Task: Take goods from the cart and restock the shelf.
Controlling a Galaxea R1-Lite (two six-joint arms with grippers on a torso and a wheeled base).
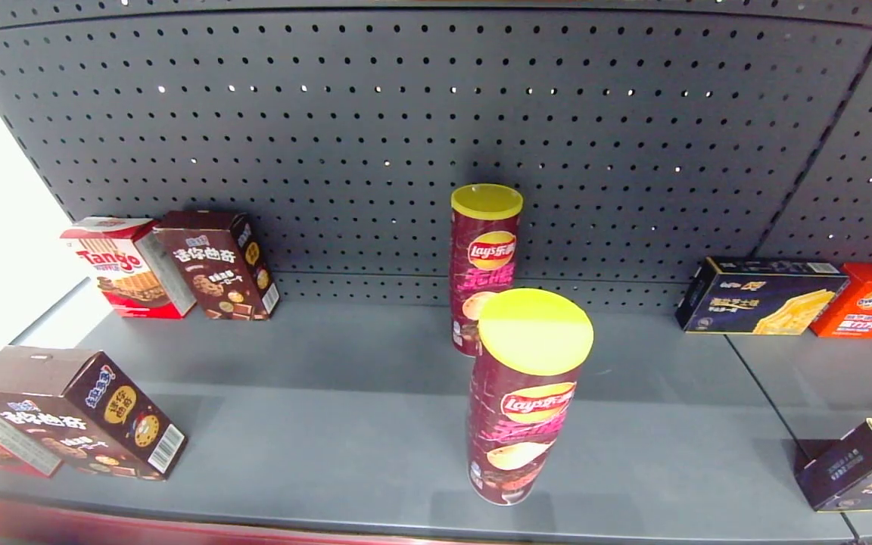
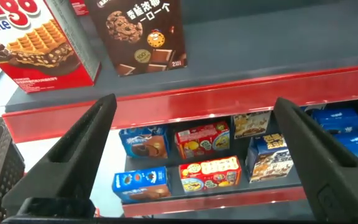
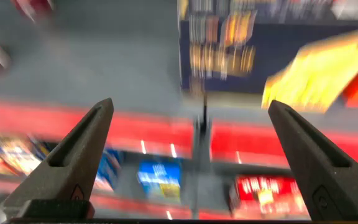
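Chip can [image 1: 523,401] stands upright near the shelf [image 1: 315,409] edge, a second can [image 1: 484,261] behind it. Likely light, stiff and slippery; grasp mid-body. Left gripper [image 2: 196,102] and right gripper [image 3: 191,104] gape wide, empty.

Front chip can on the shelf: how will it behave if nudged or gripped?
The front can is tall, narrow and upright, so a high push would probably tip it, and it would likely roll. It stands near the front edge of the shelf, so it might fall off. Its glossy round wall may slip in a side grip.
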